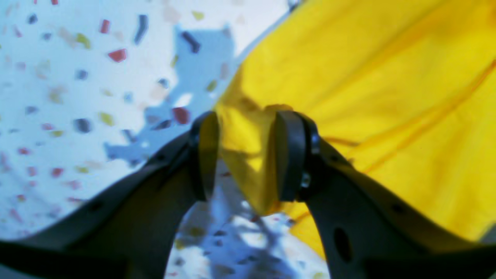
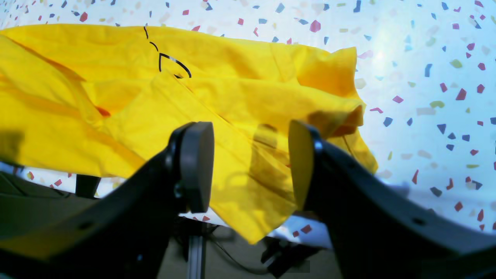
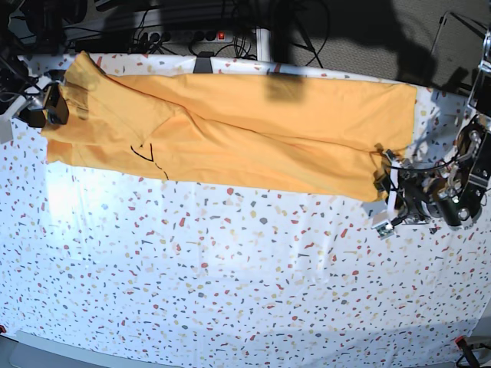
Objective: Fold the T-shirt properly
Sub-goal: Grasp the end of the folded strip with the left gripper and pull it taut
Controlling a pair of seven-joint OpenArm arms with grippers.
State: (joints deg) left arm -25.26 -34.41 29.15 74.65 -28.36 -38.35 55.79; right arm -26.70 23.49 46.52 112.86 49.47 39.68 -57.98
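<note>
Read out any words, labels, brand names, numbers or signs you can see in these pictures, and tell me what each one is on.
There is no readable text in any view.
T-shirt: only thin black curved marks, strokes of a drawing, not letters or numbers.
Tablecloth: coloured speckles only, no writing.
Left gripper and right gripper: plain black, no label visible.

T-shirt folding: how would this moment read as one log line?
T-shirt: folded lengthwise, on tablecloth | left pincer: open around corner | right pincer: open at sleeve end
</note>
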